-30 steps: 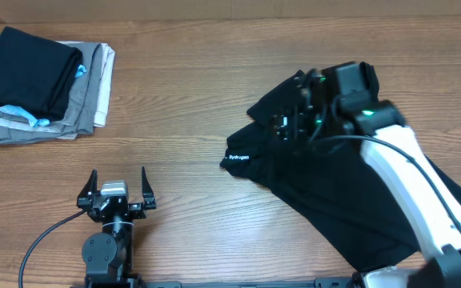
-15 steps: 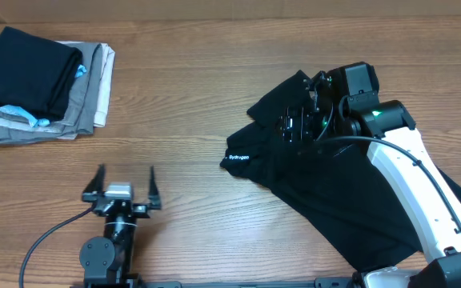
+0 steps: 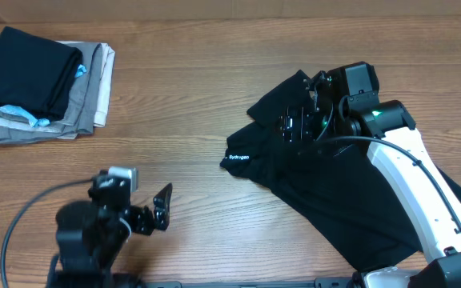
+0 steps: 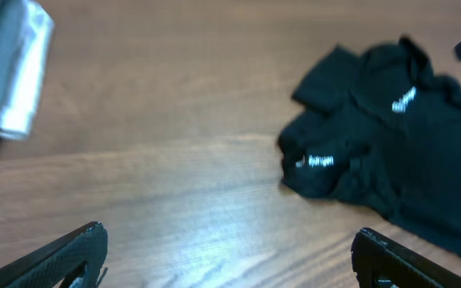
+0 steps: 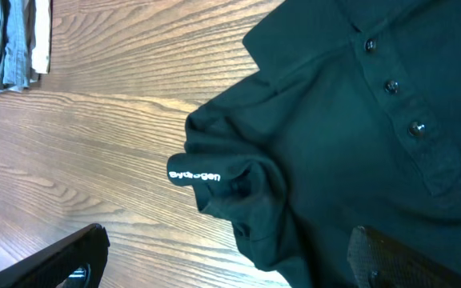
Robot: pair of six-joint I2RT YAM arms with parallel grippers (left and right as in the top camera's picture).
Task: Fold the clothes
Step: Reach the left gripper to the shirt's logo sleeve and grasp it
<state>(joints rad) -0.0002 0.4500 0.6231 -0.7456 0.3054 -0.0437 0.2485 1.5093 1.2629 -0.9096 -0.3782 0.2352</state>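
Observation:
The black T-shirt (image 3: 350,192) lies crumpled on the right half of the wooden table, with a small white logo (image 3: 238,158) on its left tip. It has a button placket (image 5: 390,86). My right gripper (image 3: 297,124) hovers over the shirt's upper left part, open and empty. In the right wrist view (image 5: 230,264) its fingers straddle the fold by the logo (image 5: 194,176). My left gripper (image 3: 149,213) is open and empty over bare table at the front left, turned toward the shirt. In the left wrist view (image 4: 230,260) the shirt (image 4: 374,136) lies ahead at the right.
A pile of folded garments (image 3: 38,84), black on grey and beige with light-blue bits, sits at the back left; its edge shows in the left wrist view (image 4: 10,80). The left arm's cable (image 3: 30,216) loops over the table's front left.
My left arm has lifted and swung its gripper to the right, toward the shirt. My right gripper shifted slightly right a second ago and has held still since.

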